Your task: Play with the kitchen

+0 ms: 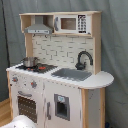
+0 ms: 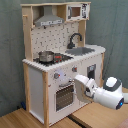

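Observation:
The kitchen [image 1: 60,50] [image 2: 55,45] is a tall white and light-wood toy unit, seen in both exterior views. It has a hood [image 1: 38,29] [image 2: 48,21], a black faucet [image 1: 82,59] [image 2: 74,39], a grey sink [image 1: 71,74] [image 2: 80,50] and a small metal pot [image 1: 30,61] [image 2: 46,56] on the stovetop. The windowed oven door [image 1: 27,106] [image 2: 64,97] appears shut. In the second exterior view my gripper [image 2: 78,80] reaches in from the right, right at the kitchen's front at the upper right corner of the oven door. In the first exterior view only a white part of the arm [image 1: 20,122] shows at the bottom edge.
A toy microwave [image 1: 70,23] [image 2: 76,11] sits in the upper shelf. A rounded counter end [image 1: 102,79] sticks out beside the sink. The kitchen stands on a wooden floor [image 2: 30,120] with a grey curtain [image 1: 115,50] behind it.

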You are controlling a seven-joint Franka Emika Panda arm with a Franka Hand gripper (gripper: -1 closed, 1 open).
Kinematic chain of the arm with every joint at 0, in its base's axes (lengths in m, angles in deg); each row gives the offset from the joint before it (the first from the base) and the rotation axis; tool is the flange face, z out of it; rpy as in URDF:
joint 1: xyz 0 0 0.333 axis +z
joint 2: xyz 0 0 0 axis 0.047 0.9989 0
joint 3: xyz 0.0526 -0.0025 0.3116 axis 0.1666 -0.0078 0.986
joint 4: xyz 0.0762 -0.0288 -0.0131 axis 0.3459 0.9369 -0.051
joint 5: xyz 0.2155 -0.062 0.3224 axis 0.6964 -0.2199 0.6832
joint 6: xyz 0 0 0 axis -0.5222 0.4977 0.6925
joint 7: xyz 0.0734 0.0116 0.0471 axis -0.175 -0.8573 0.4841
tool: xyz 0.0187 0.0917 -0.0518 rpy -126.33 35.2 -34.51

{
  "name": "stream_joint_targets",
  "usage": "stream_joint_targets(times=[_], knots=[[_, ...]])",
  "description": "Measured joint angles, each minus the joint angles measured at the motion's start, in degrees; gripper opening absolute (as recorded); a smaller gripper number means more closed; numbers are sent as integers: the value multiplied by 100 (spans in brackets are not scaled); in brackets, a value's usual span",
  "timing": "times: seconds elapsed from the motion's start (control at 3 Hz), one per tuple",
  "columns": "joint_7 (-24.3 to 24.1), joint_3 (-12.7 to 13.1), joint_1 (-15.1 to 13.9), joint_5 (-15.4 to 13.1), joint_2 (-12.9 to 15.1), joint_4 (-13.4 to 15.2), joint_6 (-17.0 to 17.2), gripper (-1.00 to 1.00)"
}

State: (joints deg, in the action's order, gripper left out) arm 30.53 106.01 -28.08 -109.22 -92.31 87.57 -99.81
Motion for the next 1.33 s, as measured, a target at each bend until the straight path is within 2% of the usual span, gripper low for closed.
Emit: stream_joint_targets(times=[0.33,1.33], knots=[[-413,-135,54,1,-18,-41,402,100],[-2080,145,-448,1,-120,77,396,100]])
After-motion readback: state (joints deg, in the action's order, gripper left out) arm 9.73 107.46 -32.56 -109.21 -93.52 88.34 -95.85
